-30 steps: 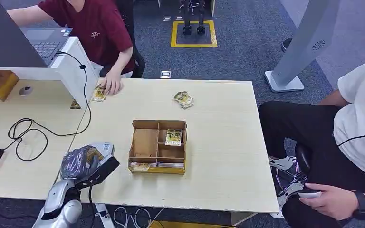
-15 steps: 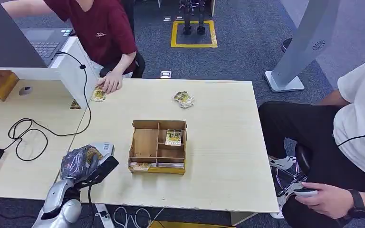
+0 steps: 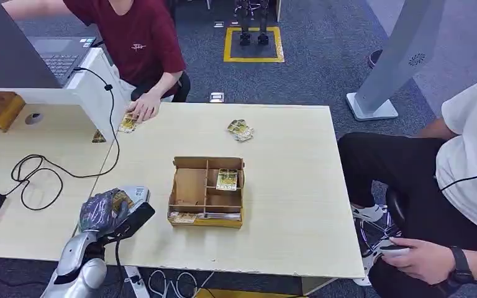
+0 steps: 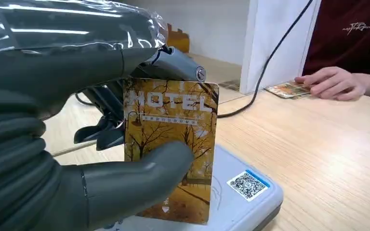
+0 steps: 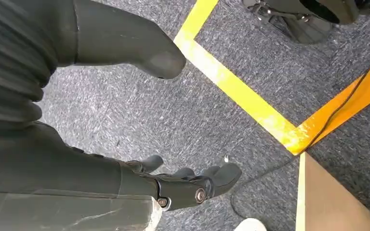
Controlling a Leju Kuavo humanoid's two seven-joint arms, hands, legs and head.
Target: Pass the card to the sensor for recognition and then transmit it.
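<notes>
Holding the card (image 3: 122,200) over the reader (image 3: 138,194) at the near left corner of the worktop (image 3: 286,186), my left hand (image 3: 104,211) is at the recognition step, as I judge it. From the head view the hand hides most of the card; only a yellow sliver shows above my fingers. Further along the worktop stand a cardboard box (image 3: 207,192) with dividers, cards lying in its compartments, and a small loose pile of cards (image 3: 240,130) near the far edge. A person in a dark red shirt rests a hand (image 3: 143,109) on more cards at the far left corner.

From the left wrist view, the card (image 4: 176,139) stands upright, pinched between my thumb (image 4: 139,180) on its printed face and my fingers (image 4: 178,67) behind its top edge. Its lower edge is just above the reader (image 4: 241,192), or perhaps touching it; I cannot tell which. The person's hand (image 4: 332,83) lies well apart, flat on the far cards.

From the right wrist view, my right hand (image 5: 173,185) hangs over the carpeted floor, fingers loosely curled and apart, holding nothing.

Next, I reckon, I must keep the card close to the reader until it registers, then lift without loosening the pinch and carry it across toward the person.
</notes>
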